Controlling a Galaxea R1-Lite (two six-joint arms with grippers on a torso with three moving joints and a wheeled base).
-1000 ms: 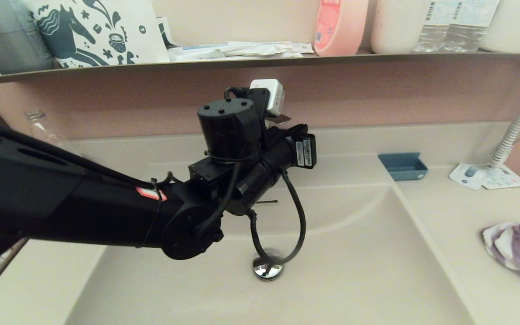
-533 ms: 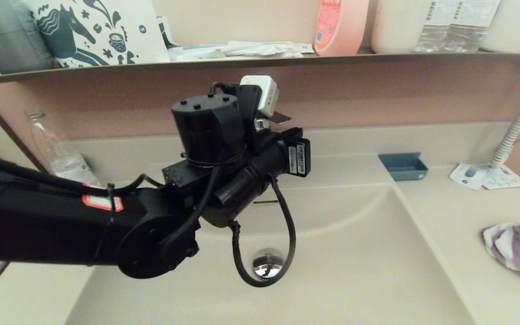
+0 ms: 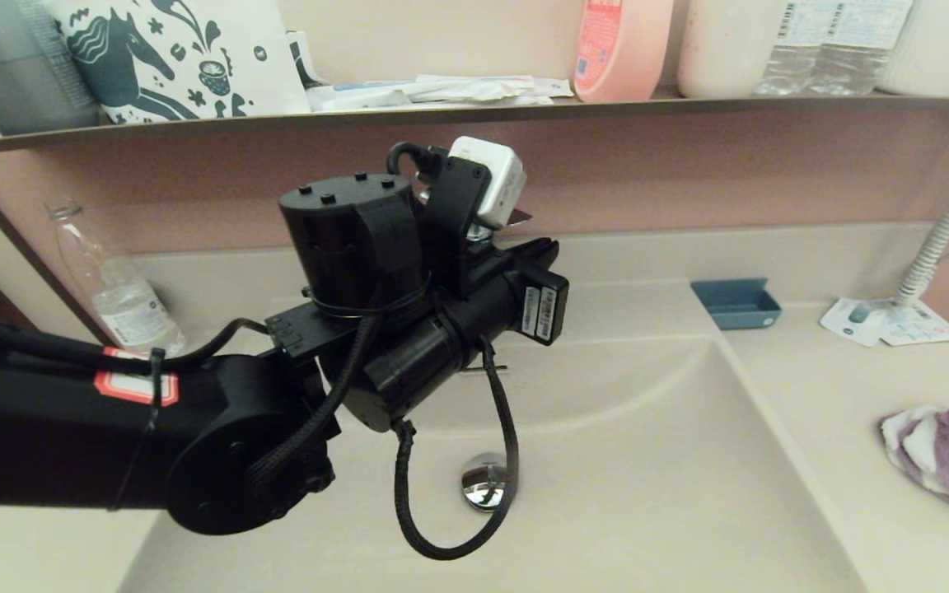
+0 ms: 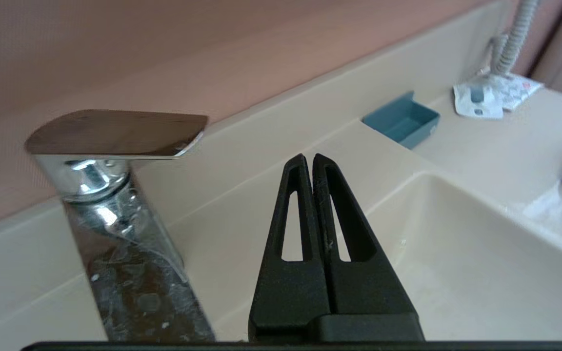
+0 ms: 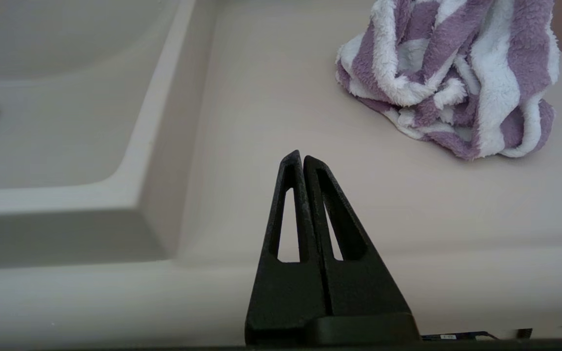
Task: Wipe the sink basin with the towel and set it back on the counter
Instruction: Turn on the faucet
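The purple-and-white striped towel (image 3: pixel 948 457) lies crumpled on the counter (image 3: pixel 837 387) to the right of the sink basin (image 3: pixel 647 461), with nothing touching it. The basin holds only its chrome drain plug (image 3: pixel 483 486). My left gripper (image 4: pixel 309 158) is shut and empty. It hovers over the basin's back edge beside the chrome faucet (image 4: pixel 115 161). My right gripper (image 5: pixel 299 157) is also shut and empty. It sits low at the counter's front edge, short of the towel (image 5: pixel 449 73), and is out of the head view.
A small blue tray (image 3: pixel 736 302) and a white leaflet (image 3: pixel 886 321) with a coiled hose sit at the back right of the counter. A clear bottle (image 3: pixel 116 288) stands at the back left. The upper shelf (image 3: pixel 474 111) carries bottles and a printed bag. My left arm (image 3: pixel 194 428) spans the basin's left half.
My left arm has drawn back to the left and toward me, uncovering the clear bottle, with its wrist still by the faucet. The towel has not moved.
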